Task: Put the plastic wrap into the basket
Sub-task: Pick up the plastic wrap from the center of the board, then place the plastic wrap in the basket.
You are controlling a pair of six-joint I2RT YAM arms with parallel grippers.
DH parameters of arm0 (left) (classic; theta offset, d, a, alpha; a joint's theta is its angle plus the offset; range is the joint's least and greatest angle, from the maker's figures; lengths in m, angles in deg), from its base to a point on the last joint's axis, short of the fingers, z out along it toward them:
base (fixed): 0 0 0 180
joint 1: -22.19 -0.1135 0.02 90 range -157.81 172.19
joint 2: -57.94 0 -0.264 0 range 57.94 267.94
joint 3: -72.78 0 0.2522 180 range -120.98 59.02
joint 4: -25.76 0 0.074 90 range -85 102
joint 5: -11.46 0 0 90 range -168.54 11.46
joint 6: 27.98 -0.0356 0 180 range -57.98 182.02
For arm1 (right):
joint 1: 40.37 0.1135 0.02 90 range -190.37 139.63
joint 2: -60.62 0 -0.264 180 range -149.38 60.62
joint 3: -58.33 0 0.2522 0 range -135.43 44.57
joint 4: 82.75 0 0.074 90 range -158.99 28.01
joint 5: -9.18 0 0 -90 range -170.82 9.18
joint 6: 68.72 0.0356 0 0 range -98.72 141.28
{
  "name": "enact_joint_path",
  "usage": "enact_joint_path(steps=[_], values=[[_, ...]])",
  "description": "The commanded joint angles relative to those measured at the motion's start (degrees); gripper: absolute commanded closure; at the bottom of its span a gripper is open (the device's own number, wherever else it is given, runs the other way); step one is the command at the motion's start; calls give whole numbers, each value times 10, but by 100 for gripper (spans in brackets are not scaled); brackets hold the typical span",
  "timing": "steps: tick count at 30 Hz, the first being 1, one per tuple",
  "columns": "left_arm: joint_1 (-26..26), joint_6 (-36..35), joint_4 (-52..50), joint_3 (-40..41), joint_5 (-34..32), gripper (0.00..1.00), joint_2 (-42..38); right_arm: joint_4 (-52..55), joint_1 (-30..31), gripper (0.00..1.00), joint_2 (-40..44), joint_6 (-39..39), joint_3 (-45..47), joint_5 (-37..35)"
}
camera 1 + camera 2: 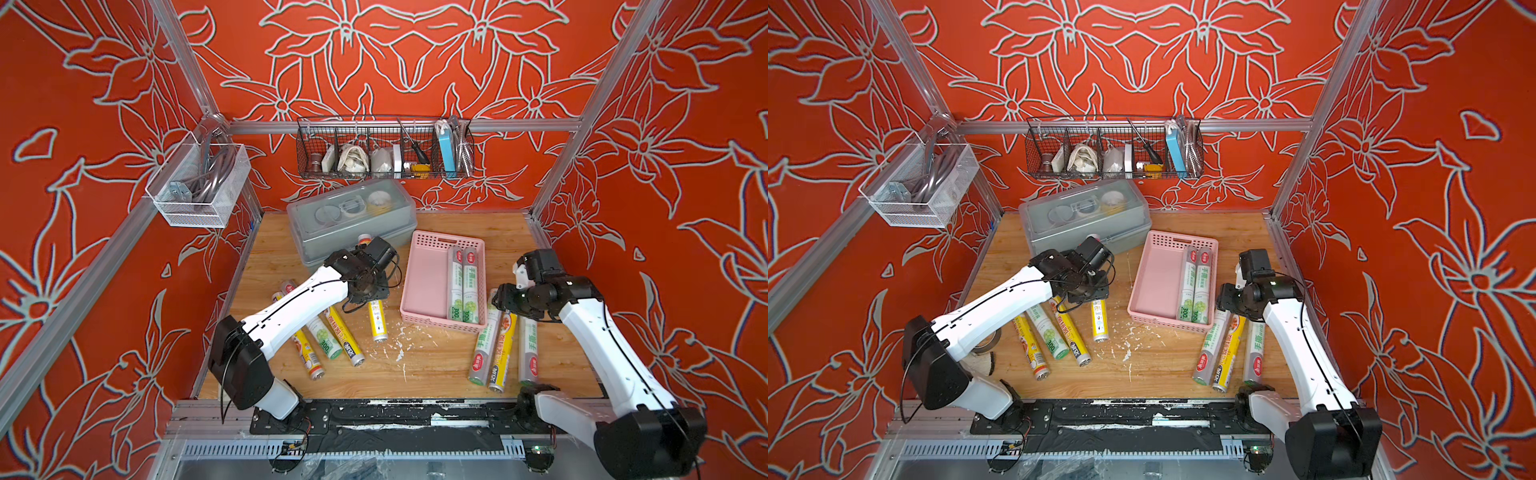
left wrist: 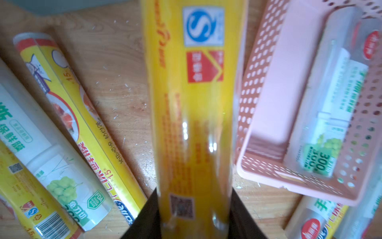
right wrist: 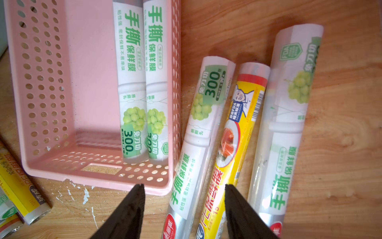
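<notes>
My left gripper [image 2: 193,207] is shut on a yellow roll of plastic wrap [image 2: 192,103], which runs lengthwise out between the black fingers [image 2: 148,217]. In both top views this roll [image 1: 377,320] [image 1: 1099,320] sticks out from under the left gripper [image 1: 365,286], left of the pink basket [image 1: 428,274] [image 1: 1158,274]. Two white-green rolls [image 1: 463,286] [image 3: 142,82] lie along the basket's right wall. My right gripper [image 3: 184,186] [image 1: 505,299] hangs open above three rolls [image 1: 503,353] beside the basket's right side, a white-green one [image 3: 198,134] and a yellow one [image 3: 233,144] between its fingers.
Several more rolls [image 1: 328,332] lie fanned under the left arm. A grey lidded box [image 1: 353,220] stands behind it. A black wire basket [image 1: 384,149] and a white mesh basket [image 1: 199,187] hang on the walls. White flakes [image 1: 399,345] litter the wood; a brown tape ring [image 1: 986,345] lies at front left.
</notes>
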Motion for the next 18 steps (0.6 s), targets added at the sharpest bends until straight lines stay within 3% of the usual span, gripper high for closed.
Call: enact_joint_path(steps=[1,10,18], values=[[20,-36,-34,-67,-13,60,21,28,-8,39,26,21,11,-33],[65,-81,-59,-278,5,60,146,78,-12,41,49,50,33,-35],[75,-113,-51,-399,43,60,260,109,-12,37,45,63,43,-31]])
